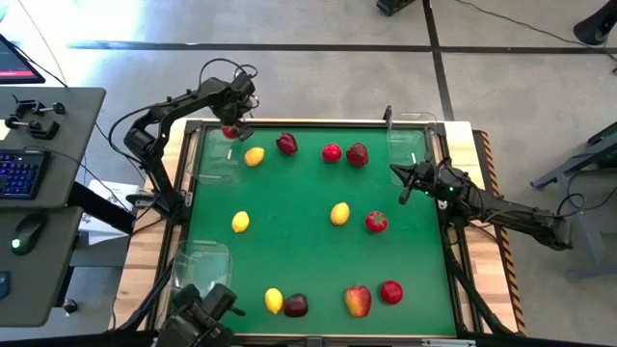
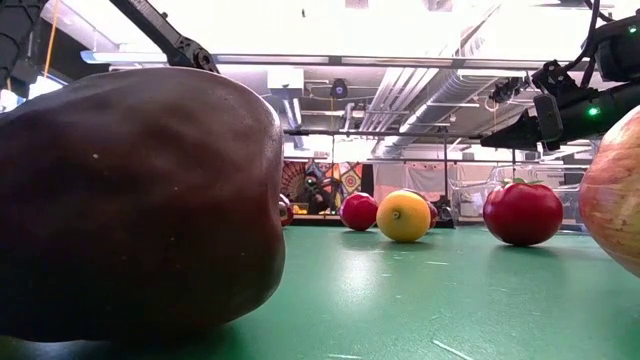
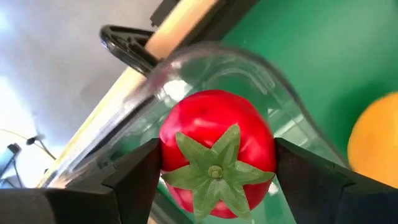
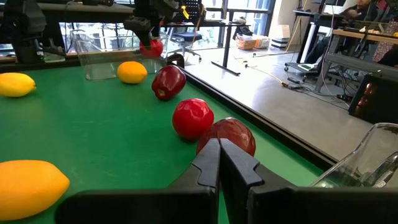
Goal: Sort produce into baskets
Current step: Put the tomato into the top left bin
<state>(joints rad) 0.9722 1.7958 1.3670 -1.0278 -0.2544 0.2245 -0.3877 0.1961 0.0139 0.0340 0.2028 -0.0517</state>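
My left gripper (image 1: pixel 231 128) is at the table's far left corner, shut on a small bright red fruit (image 3: pixel 217 155) with a green leafy cap. It holds the fruit over a clear basket (image 1: pixel 217 156), whose curved rim (image 3: pixel 273 74) shows below the fruit. From the right wrist view, that fruit (image 4: pixel 151 47) hangs at about the height of the basket's top. My right gripper (image 4: pixel 219 163) waits shut and holds nothing at the table's right edge, beside a second clear basket (image 1: pixel 410 140). A third basket (image 1: pixel 198 262) stands at the near left. My left gripper pinches the red fruit by its two opposite sides (image 3: pixel 166 146), one dark finger (image 3: pixel 134 180) on each side. The fingers come from above, pointing steeply down. The fruit sits with its green cap (image 3: pixel 214 168) up toward the wrist, lifted clear of the mat over the basket.
Loose produce lies over the green mat: lemons (image 1: pixel 254 156) (image 1: pixel 240 222) (image 1: pixel 339 213), dark red apples (image 1: pixel 286 144) (image 1: pixel 358 154), red fruits (image 1: pixel 332 152) (image 1: pixel 376 222) (image 1: pixel 390 291). Along the near edge lie a red-yellow apple (image 1: pixel 358 301), a lemon (image 1: pixel 274 301) and a dark apple (image 2: pixel 130 200).
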